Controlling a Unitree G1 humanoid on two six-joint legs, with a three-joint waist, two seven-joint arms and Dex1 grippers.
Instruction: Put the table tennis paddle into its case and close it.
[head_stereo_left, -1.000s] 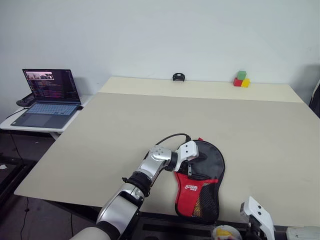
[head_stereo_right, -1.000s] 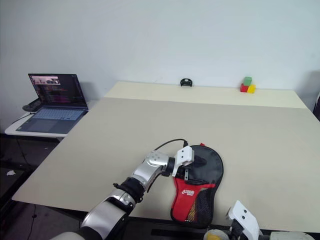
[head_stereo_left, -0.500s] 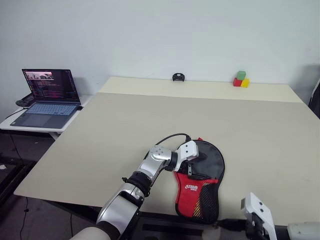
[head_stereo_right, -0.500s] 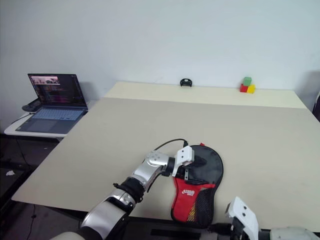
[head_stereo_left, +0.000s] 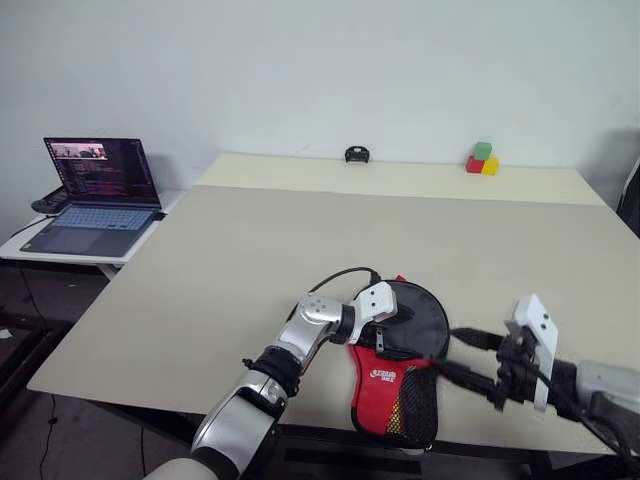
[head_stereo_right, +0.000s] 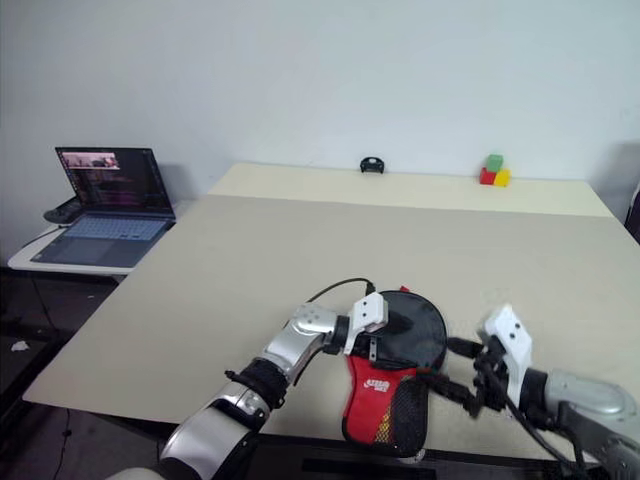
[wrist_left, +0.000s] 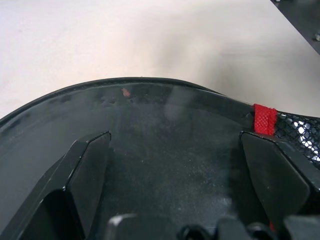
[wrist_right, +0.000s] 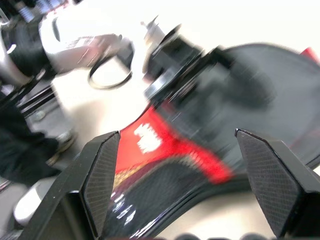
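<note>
The case (head_stereo_left: 397, 378) lies flat near the table's front edge, with a round black top, a red lower part with a white logo, and a mesh pocket. My left gripper (head_stereo_left: 398, 322) rests open on the black top. In the left wrist view its fingers (wrist_left: 85, 170) stand wide apart over that dusty black surface, close to a red tab (wrist_left: 264, 119). Just right of the case, my right gripper (head_stereo_left: 452, 352) hovers open above the table and points at the case's right edge. The case (wrist_right: 165, 165) shows blurred between its fingertips (wrist_right: 102, 170). The table tennis paddle is hidden.
An open laptop (head_stereo_left: 95, 195) sits on a low side table to the left. At the table's far edge are a small black object (head_stereo_left: 357, 154) and a stack of green, red and yellow blocks (head_stereo_left: 482, 158). The beige table (head_stereo_left: 300, 240) stretches wide beyond the case.
My right gripper has come up from below the table's front edge to a spot beside the case's right side. The left arm and the case have stayed still.
</note>
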